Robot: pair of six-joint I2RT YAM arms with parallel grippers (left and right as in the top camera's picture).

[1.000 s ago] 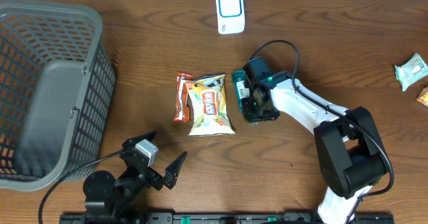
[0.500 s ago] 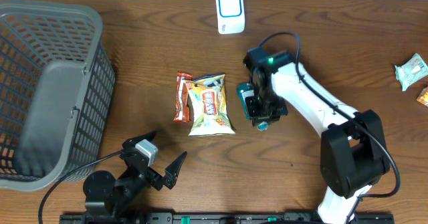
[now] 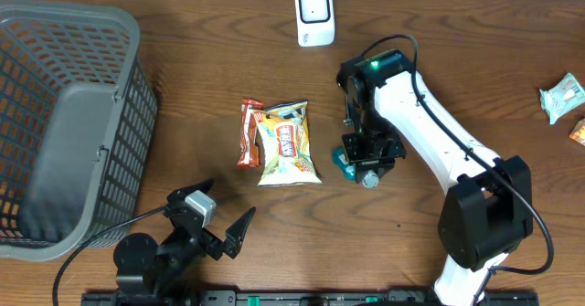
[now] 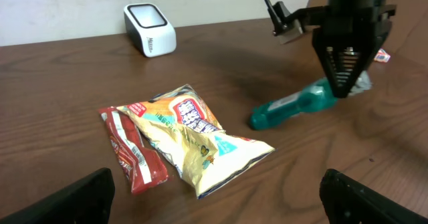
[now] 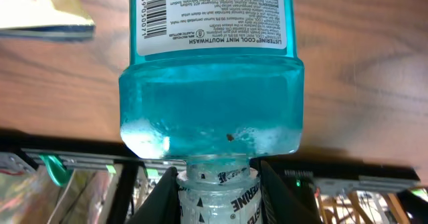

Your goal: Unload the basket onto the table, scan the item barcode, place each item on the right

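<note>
A teal mouthwash bottle (image 3: 346, 156) lies right of the snack bags, with its clear cap between the fingers of my right gripper (image 3: 369, 166). In the left wrist view the bottle (image 4: 293, 106) slants, base end low near the table, cap end up in the right gripper (image 4: 344, 80). The right wrist view shows the bottle (image 5: 210, 97) from the cap end, its barcode label (image 5: 154, 10) facing the camera, and the gripper (image 5: 217, 192) shut on the cap. The white scanner (image 3: 314, 15) stands at the table's back edge. My left gripper (image 3: 220, 212) sits open near the front edge, holding nothing.
A yellow snack bag (image 3: 286, 144) and a red bar wrapper (image 3: 248, 132) lie mid-table. A grey mesh basket (image 3: 64, 114) fills the left side. Two small packets (image 3: 562, 96) lie at the far right edge.
The right arm has swung round and carried the bottle toward the table's front, away from the scanner. The scanner's face has gone from blue to grey. The left arm has not moved.
</note>
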